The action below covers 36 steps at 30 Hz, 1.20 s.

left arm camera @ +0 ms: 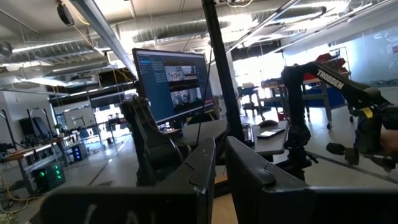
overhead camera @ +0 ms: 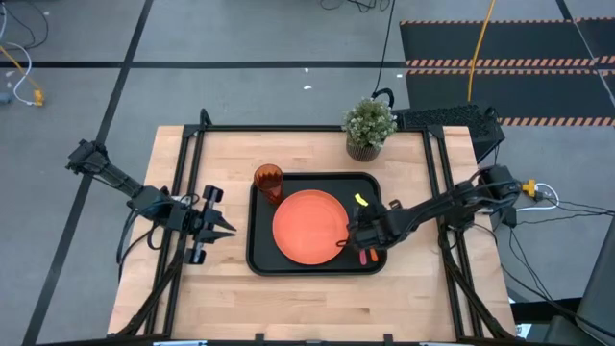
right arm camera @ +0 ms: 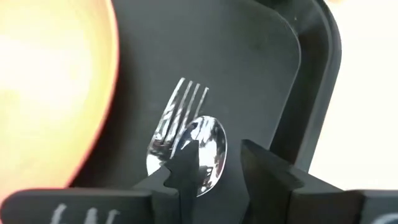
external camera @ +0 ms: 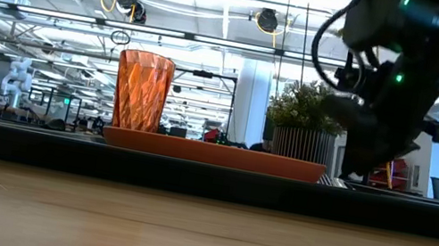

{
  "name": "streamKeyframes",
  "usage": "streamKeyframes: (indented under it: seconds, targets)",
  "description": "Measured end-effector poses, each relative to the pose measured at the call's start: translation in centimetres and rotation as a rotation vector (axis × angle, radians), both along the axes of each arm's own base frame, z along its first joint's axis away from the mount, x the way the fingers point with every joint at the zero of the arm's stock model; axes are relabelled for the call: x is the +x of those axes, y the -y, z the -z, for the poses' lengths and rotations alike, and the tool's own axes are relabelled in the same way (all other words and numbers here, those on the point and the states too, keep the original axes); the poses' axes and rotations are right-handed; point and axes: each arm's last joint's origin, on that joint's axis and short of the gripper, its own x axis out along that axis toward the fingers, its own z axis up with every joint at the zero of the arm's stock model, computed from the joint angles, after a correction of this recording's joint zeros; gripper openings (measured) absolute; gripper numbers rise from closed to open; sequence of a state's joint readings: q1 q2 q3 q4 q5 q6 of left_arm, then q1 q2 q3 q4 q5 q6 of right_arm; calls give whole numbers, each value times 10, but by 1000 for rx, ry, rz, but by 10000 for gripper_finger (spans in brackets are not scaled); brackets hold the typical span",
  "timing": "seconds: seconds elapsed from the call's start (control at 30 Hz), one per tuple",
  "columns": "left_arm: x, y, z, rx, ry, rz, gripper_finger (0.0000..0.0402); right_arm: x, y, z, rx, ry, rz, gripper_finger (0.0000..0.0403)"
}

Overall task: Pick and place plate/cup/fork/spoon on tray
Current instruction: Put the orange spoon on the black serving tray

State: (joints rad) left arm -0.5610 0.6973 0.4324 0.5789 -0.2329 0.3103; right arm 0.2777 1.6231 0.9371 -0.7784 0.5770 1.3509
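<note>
The black tray (overhead camera: pixel 258 261) lies mid-table. On it sit the orange plate (overhead camera: pixel 309 226) and, at its far left corner, the upright amber cup (overhead camera: pixel 268 183). Right of the plate, the fork (right arm camera: pixel 183 99) and the spoon (right arm camera: pixel 210 146) lie together on the tray floor, the spoon's bowl resting over the fork's neck. Their handle ends (overhead camera: pixel 365 256) stick out under my right gripper (right arm camera: pixel 214 177). That gripper hovers open just above them, pointing steeply down. My left gripper (overhead camera: pixel 223 226) waits slightly open over the bare table left of the tray.
A potted green plant (overhead camera: pixel 369 125) stands at the table's far edge, just beyond the tray's far right corner. Bare wood lies left, right and in front of the tray. Black frame rails run along both table sides.
</note>
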Motion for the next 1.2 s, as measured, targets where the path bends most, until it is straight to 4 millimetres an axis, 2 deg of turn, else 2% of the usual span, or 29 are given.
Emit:
streamKeyframes:
  seconds: [0.17, 0.27, 0.43, 0.6, 1.2]
  targets:
    - [0, 0, 0, 0, 0, 0, 42, -4, 1, -15, 11, 56, -4, 123]
    - [0, 0, 0, 0, 0, 0, 42, -5, 1, -15, 8, 49, -4, 122]
    - [0, 0, 0, -5, -1, 1, 42, -14, 4, 3, 8, 25, 14, 119]
    - [0, 0, 0, -3, 1, 0, 42, -19, 5, 20, 41, 111, 48, 119]
    - [0, 0, 0, 0, 1, -4, 42, -18, 7, 22, 32, 119, 30, 118]
